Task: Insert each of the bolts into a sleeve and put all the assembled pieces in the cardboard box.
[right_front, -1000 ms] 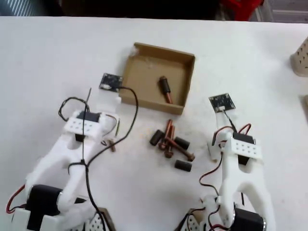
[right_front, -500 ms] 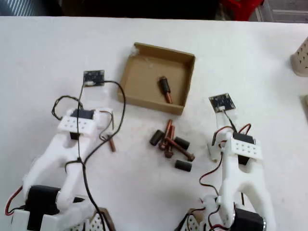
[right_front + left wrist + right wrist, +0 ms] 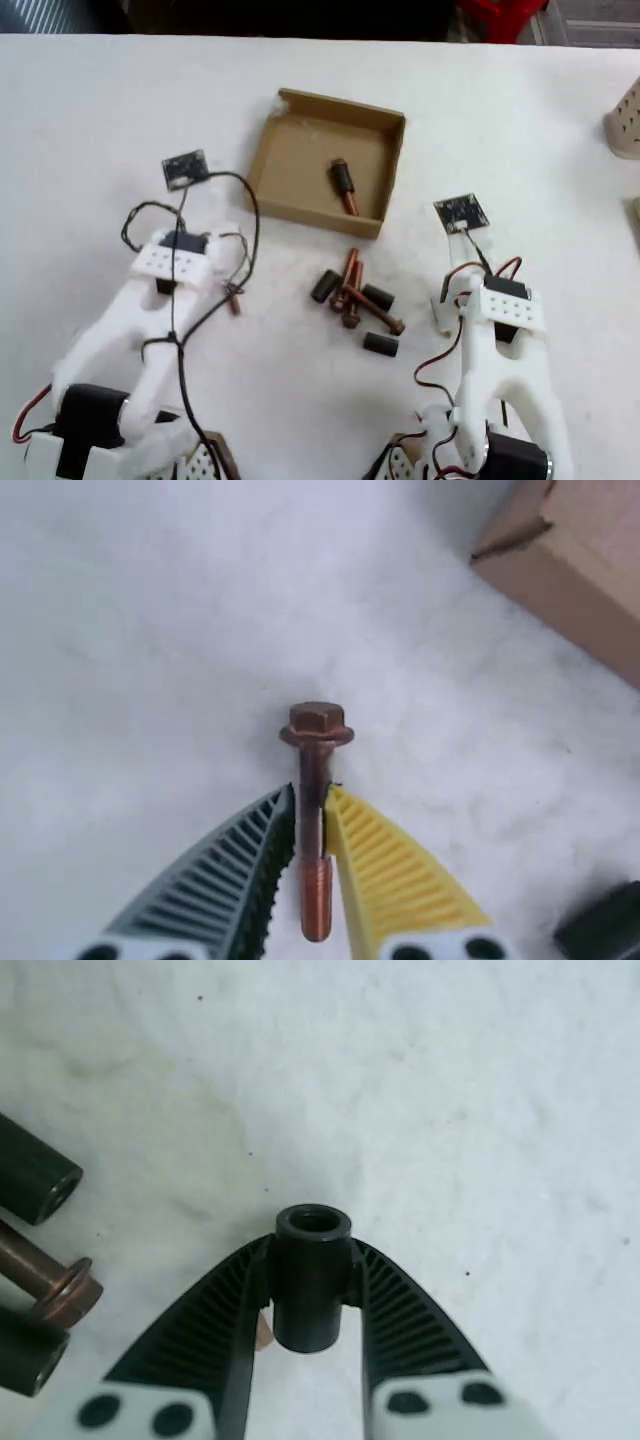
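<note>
Copper-toned bolt (image 3: 314, 780): clenched mid-shank by the left pincer (image 3: 311, 798). The hexagonal head juts past the tips and the plain end runs back between the fingers, low over the white surface (image 3: 150, 630). The grip looks meant to keep the bolt straight and steady for mating, though the entering end points back toward the wrist, so a turn of the arm seems needed first. Black sleeve (image 3: 313, 1280): grasped across its body by the right pincer (image 3: 312, 1252), with the open bore facing away from the wrist, past the tips. It is probably held this way so nothing blocks the hole that takes the bolt. Pile (image 3: 355, 295) of loose bolts and sleeves: lies on the surface between the two pincers, just beside the right one and touched by neither, as stock for later pairings. Cardboard box (image 3: 345, 107): lies ahead of both pincers and nearer the left, open side up. One assembled piece (image 3: 345, 185) lies on its floor, well apart from either pincer. Status, judged: both parts are in hand but not yet joined, so the next job is lining up the bolt with the bore.
</note>
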Available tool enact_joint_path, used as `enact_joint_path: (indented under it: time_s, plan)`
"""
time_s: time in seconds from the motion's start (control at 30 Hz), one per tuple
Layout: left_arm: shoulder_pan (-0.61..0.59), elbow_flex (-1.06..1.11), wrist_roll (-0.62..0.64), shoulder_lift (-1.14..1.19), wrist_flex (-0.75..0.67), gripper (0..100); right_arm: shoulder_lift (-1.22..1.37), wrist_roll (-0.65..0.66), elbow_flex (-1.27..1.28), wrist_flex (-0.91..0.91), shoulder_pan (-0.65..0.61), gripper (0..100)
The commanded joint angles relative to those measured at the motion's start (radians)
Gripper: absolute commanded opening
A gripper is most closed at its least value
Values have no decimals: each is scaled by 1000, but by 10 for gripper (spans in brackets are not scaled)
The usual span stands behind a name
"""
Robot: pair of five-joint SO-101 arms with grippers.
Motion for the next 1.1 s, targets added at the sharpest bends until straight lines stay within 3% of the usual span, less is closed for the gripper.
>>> enact_joint_path:
  time_s: [0.0, 0.2, 0.53, 1.07]
  plan:
    - [13, 14, 11, -2, -80, 79, -27, 12, -6, -7, -7, 16]
    - [13, 3, 11, 30, -80, 79, -27, 12, -6, -7, -7, 16]
    - [-51, -230, 11, 297, 34, 79, -27, 12, -6, -7, -4, 16]
    - [-70, -245, 12, 318, 28, 76, -27, 6, -6, -2, -4, 16]
